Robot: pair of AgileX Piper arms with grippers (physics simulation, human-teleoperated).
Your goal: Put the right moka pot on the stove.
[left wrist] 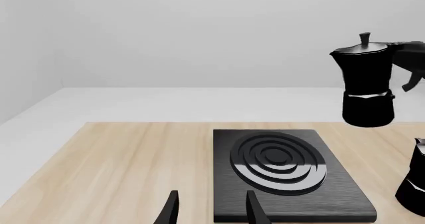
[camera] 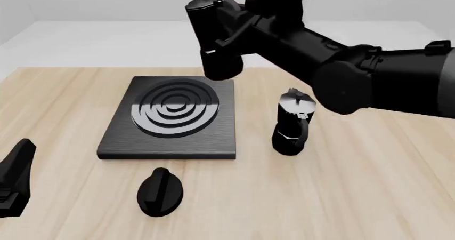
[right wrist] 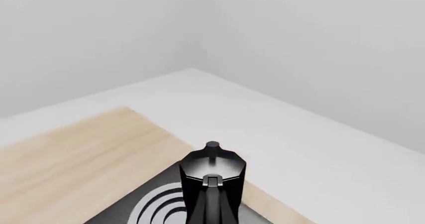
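The right moka pot (camera: pixel 217 32), black and faceted with a thin silver-grey band round its middle, hangs in the air over the stove's far right corner. My right gripper (camera: pixel 246 22) is shut on its handle side. In the left wrist view the right moka pot (left wrist: pixel 365 84) floats well above the table, upright. The stove (camera: pixel 206 138) is a flat black slab with concentric rings, lying on the wooden table. Low at the near left, my left gripper (camera: pixel 14 170) is open and holds nothing; its fingers (left wrist: pixel 251 204) point at the stove's (left wrist: pixel 332 194) near edge.
A second black moka pot (camera: pixel 293 124) stands upright on the table just right of the stove, under the right arm. A small black round dial knob (camera: pixel 161 191) lies in front of the stove. Past the wooden top, a white surface runs to the walls.
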